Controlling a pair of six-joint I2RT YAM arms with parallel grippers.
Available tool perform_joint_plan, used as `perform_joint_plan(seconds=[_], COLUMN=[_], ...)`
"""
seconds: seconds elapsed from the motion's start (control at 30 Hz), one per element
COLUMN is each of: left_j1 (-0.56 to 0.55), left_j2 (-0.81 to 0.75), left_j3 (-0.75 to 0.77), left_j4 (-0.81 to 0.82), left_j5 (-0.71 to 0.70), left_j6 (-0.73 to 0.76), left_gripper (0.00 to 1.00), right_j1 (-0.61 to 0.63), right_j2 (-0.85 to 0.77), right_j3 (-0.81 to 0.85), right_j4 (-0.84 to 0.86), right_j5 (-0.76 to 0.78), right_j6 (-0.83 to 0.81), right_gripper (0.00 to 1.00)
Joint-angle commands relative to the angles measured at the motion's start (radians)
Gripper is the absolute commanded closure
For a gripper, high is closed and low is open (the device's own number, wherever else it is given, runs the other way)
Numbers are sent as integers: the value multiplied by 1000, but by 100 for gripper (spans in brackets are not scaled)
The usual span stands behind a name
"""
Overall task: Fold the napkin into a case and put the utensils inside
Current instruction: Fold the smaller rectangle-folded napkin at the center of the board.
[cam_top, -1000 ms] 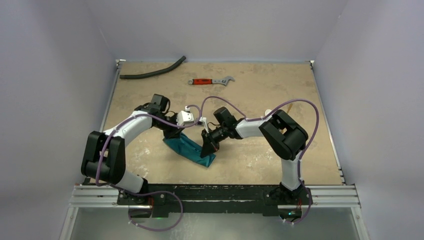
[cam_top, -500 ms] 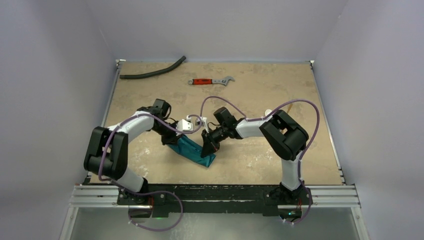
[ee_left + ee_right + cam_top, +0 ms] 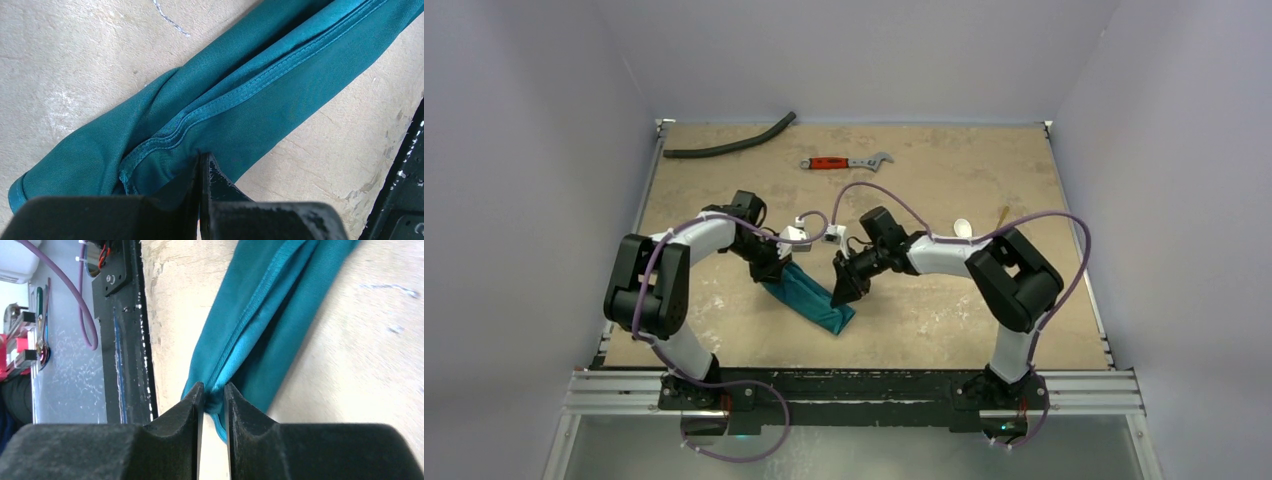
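napkin strip held at both ends; utensils not yet loaded

location. the napkin [image 3: 809,298] lies on the table [image 3: 924,180] as 1 long, narrow folded strip. it runs diagonally between the 2 arms, near the front centre. the white spoon [image 3: 962,228] and the wooden utensil [image 3: 1002,214] lie well apart from it, behind the right arm. neither is in the cloth.

pincers. left pincer [image 3: 200,165]: clenched, fingertips pressed together on the stitched hem at the strip's far end, with a nip of cloth apparently between them. right pincer [image 3: 212,395]: jaws narrowly apart with the strip's near end bunched in the gap and both pads touching it. i read this as a light grasp on the napkin.

handling. judged soft, light and limp. the layers will likely slide over each other, and the fold may sag or open if lifted by 1 point. the doubled hem is the firmest place to take hold (it gives the pads a ridge to bite on). hem ends and corners are preferable to the mid-panel. the spoon and wooden utensil look light and rigid; the plastic is likely slick, so the handle is the better hold.

markings. no brand, label or writing is legible on the cloth, the spoon, the wooden utensil, the red-handled wrench [image 3: 844,162] or the black hose [image 3: 729,140].
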Motion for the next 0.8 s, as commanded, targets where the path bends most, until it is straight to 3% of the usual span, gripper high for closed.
perform_joint_plan(seconds=[0.0, 0.17, 0.27, 0.33, 0.53, 0.67, 0.77], left_j1=[9, 15, 21, 22, 23, 24, 25], left_j2=[-4, 0, 10, 12, 27, 30, 26], left_j3=[-40, -54, -50, -50, -48, -45, -45], left_j4=[40, 57, 56, 58, 64, 62, 62], left_j5=[-6, 8, 12, 13, 18, 20, 22], left_j6=[-41, -83, -106, -117, -144, -154, -155], left_gripper=[100, 100, 100, 100, 100, 100, 100], right_j1=[-56, -65, -59, -25, 116, 130, 130], right_j2=[-123, -240, -299, -314, -199, -95, -23], right_j3=[-40, -113, -169, -201, -193, -206, -212], right_j4=[-35, 46, 203, 321, 566, 721, 733], right_j5=[54, 84, 60, 55, 59, 59, 66], right_j6=[-6, 76, 199, 281, 400, 466, 466], right_gripper=[78, 79, 97, 100, 100, 100, 100])
